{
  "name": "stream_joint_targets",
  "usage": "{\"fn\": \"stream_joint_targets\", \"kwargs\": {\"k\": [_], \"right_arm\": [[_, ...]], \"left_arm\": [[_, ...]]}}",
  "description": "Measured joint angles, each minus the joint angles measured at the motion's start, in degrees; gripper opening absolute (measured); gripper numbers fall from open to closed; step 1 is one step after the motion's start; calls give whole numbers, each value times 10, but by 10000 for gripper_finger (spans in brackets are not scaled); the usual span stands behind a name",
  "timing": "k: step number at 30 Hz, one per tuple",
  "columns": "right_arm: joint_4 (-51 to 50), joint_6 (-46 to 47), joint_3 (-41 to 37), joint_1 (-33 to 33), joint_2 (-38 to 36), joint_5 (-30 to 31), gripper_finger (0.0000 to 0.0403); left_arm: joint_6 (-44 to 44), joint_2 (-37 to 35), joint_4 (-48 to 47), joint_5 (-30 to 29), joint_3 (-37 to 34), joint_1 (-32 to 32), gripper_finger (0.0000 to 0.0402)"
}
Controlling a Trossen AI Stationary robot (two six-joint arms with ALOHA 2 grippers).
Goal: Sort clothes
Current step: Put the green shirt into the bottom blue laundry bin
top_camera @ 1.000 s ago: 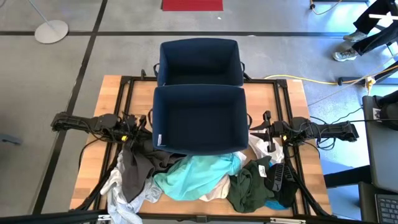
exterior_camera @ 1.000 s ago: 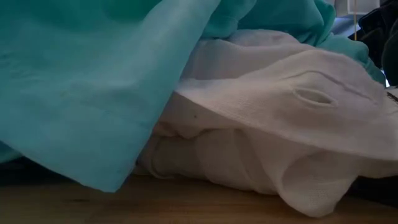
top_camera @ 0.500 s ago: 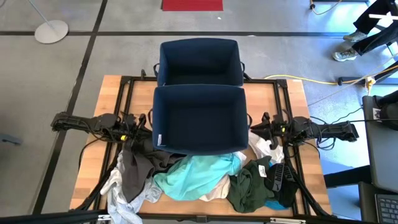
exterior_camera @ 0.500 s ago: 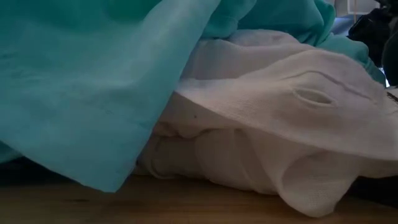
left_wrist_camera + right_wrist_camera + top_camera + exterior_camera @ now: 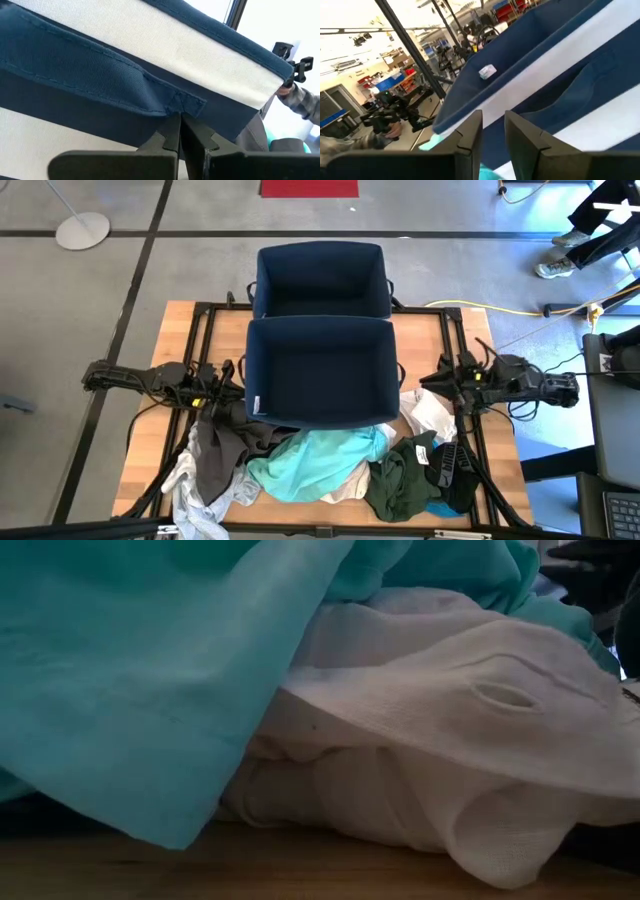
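Beside the near navy bin (image 5: pixel 322 370), on its right, the right hand (image 5: pixel 447 383) hovers over the surface (image 5: pixel 150 360) with its fingers (image 5: pixel 470 131) slightly apart, holding nothing. Just below and inward of that hand lies a white garment (image 5: pixel 427 412); the dark green garment (image 5: pixel 400 477) and turquoise garment (image 5: pixel 315 460) lie farther toward the front edge. On the bin's opposite side, the left hand (image 5: pixel 228 377) rests with its fingers (image 5: pixel 172 132) closed together, empty, a grey garment (image 5: pixel 215 460) just below it.
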Motion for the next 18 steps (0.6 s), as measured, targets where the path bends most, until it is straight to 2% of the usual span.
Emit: {"fn": "stream_joint_targets", "kwargs": {"k": [5, 18], "right_arm": [[-51, 44, 59, 0, 59, -17, 83], [-197, 100, 246, 0, 293, -123, 83]], "left_arm": [[-7, 0, 1, 0, 0, 0, 4], [-1, 0, 1, 0, 0, 0, 4]]}}
